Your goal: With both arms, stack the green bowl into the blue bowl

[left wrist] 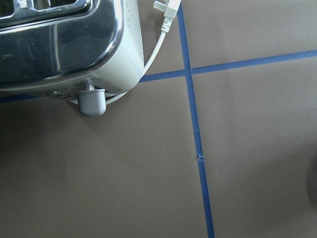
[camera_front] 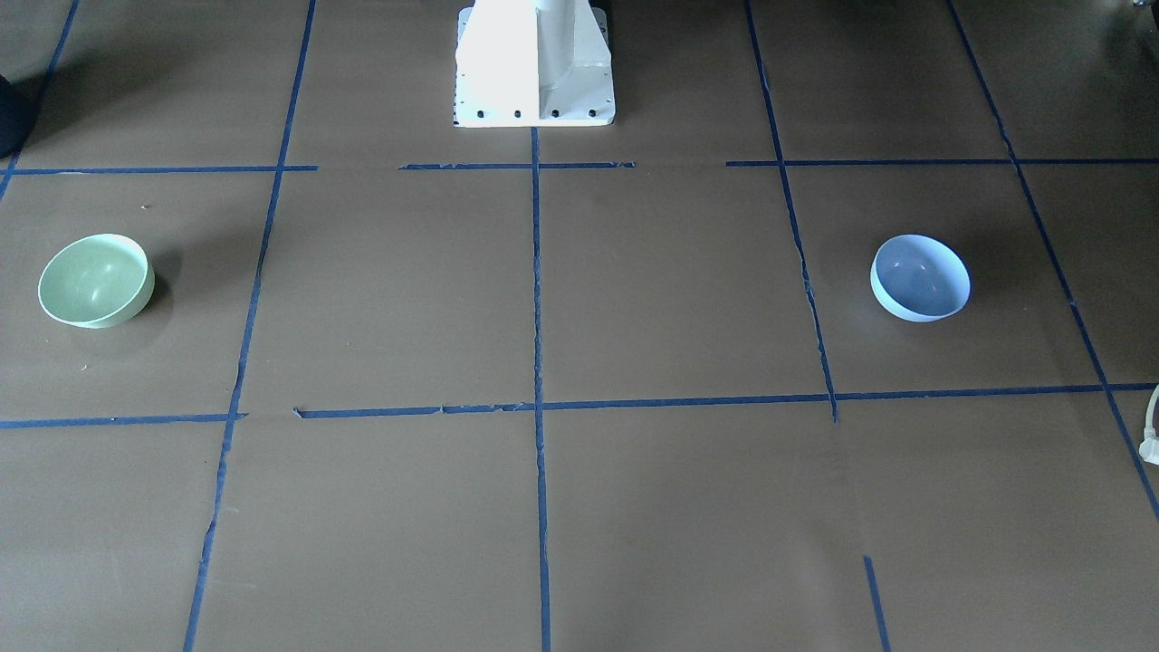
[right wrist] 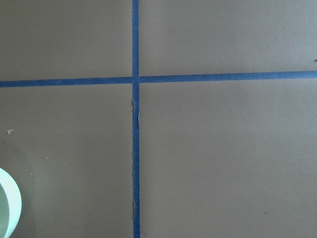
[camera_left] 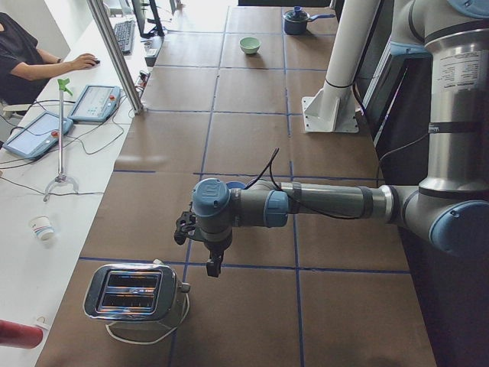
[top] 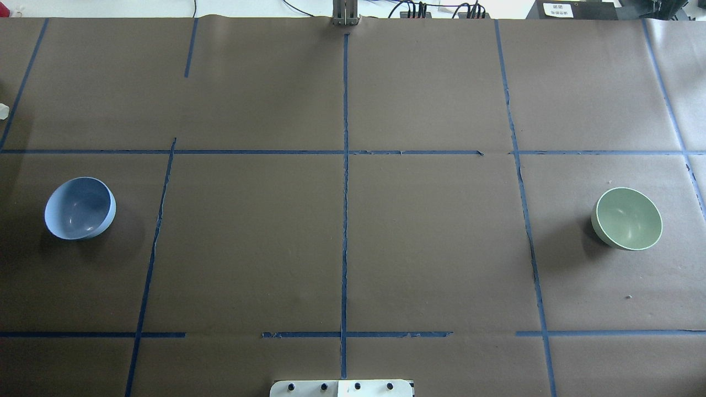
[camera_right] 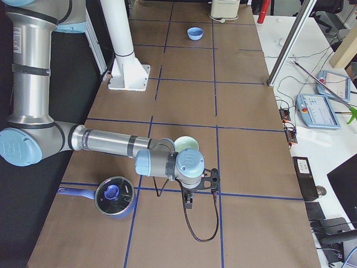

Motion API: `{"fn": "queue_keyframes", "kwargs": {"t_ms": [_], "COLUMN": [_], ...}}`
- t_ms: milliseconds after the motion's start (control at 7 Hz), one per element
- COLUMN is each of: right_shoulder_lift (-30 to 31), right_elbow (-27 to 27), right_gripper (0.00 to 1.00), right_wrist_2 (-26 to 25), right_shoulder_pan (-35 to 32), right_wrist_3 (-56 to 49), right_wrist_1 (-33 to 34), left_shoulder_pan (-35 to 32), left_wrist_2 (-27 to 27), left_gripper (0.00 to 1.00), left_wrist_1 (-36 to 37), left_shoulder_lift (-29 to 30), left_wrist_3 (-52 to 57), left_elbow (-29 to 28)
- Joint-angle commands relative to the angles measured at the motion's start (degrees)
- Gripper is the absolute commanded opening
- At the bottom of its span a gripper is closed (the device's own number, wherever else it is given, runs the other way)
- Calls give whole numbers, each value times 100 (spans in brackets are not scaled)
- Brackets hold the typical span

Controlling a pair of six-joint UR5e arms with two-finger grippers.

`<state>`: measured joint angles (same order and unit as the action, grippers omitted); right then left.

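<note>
The small round glossy mint-green bowl (top: 627, 218) sits upright at the right end of the brown paper-covered table (top: 248, 248), and its match, the small round glossy periwinkle-blue bowl (top: 80, 208), sits upright at the left end. They are well apart, with the whole middle of the table between them.

You appear to be at the very start: nothing is held and nothing is stacked. The next move, as I judge it, calls for each arm to close on its own bowl. The right one would take the green bowl by the rim and bring it toward the middle, and the left one would bring or steady the blue bowl to receive it.

The silver-grey left arm (camera_left: 328, 202) reaches out level over the left end, its wrist turned down, so the black left gripper (camera_left: 213, 267) hangs above the table between the blue bowl and a chrome toaster (camera_left: 134, 294). The right arm (camera_right: 106, 140) mirrors it, with the right gripper (camera_right: 188, 202) pointing down just beside the green bowl and near a lidded blue saucepan (camera_right: 114, 196). Neither wrist camera shows its fingers, so you cannot tell how wide either gripper stands.
</note>
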<state>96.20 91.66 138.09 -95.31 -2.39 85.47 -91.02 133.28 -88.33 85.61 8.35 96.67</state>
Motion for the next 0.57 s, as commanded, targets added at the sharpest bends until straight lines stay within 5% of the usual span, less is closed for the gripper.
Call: {"fn": "queue_keyframes", "kwargs": {"t_ms": [0,429], "right_shoulder_lift": [-66,-58], "right_elbow": [1,9], "right_gripper": [100,100], "right_wrist_2": [-19,-2], "right_shoulder_pan": [-14,-14], "right_wrist_3": [167,195], "right_wrist_1": [-13,-21], "left_shoulder_pan": [5,14], "left_wrist_2": [-4,-56], "left_gripper": [100,100], "left_wrist_1": [-9,-9], "left_shoulder_lift": [0,17], "left_wrist_3": [0,-17], "left_elbow": [1,1]}}
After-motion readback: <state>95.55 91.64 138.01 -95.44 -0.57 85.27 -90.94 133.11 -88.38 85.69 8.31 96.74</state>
